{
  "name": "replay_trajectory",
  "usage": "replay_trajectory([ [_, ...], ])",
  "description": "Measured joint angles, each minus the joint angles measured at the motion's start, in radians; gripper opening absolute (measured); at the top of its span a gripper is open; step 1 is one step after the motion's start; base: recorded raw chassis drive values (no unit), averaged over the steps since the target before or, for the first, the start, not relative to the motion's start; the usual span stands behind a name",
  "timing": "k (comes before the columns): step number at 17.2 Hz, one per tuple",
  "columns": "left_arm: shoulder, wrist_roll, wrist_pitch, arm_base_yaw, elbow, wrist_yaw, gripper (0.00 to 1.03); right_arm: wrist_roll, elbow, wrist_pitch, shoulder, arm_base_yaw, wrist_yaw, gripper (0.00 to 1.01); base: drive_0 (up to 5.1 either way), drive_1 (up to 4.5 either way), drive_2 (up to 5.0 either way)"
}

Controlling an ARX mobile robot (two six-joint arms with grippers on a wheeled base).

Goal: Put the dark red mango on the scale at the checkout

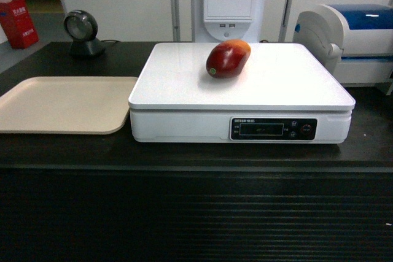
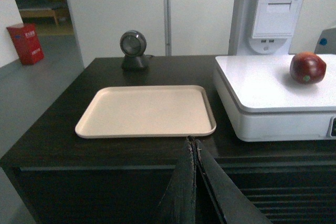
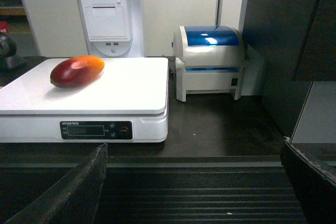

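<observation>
The dark red mango (image 1: 228,59) lies on the white platform of the scale (image 1: 184,90), toward its back middle, with its orange end pointing back right. The scale stands on the black checkout (image 1: 196,213) counter. In the left wrist view the mango (image 2: 307,68) shows at the far right on the scale (image 2: 262,93); my left gripper (image 2: 192,141) is shut and empty, in front of the counter edge. From the right wrist, the mango (image 3: 76,71) sits on the scale (image 3: 115,90), and my right gripper (image 3: 194,153) stands wide open, back from the counter. Neither gripper appears in the head view.
A beige tray (image 1: 61,104) lies left of the scale. A round black scanner (image 1: 81,34) stands at the back left. A white-and-blue printer (image 1: 356,41) sits at the back right, and a white receipt terminal (image 1: 228,1) stands behind the scale. A red box (image 1: 18,23) is on the floor far left.
</observation>
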Motion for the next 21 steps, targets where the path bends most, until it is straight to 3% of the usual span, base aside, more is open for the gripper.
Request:
replay_trajectory([
  [1,0.000,0.000,0.003,0.000,0.000,0.000,0.21,0.000,0.000,0.000,0.000,0.000,0.000,0.98,0.0,0.00,0.0],
  [2,0.000,0.000,0.003,0.000,0.000,0.000,0.34,0.000,0.000,0.000,0.000,0.000,0.000,0.98,0.0,0.00,0.0],
  [9,0.000,0.000,0.003,0.000,0.000,0.000,0.55,0.000,0.000,0.000,0.000,0.000,0.000,0.98,0.0,0.00,0.0],
  [10,0.000,0.000,0.003,0.000,0.000,0.000,0.63,0.000,0.000,0.000,0.000,0.000,0.000,0.98,0.0,0.00,0.0],
  [13,0.000,0.000,0.003,0.000,0.000,0.000,0.97,0.000,0.000,0.000,0.000,0.000,0.000,0.98,0.0,0.00,0.0],
  [21,0.000,0.000,0.003,0.000,0.000,0.000,0.98,0.000,0.000,0.000,0.000,0.000,0.000,0.98,0.0,0.00,0.0],
])
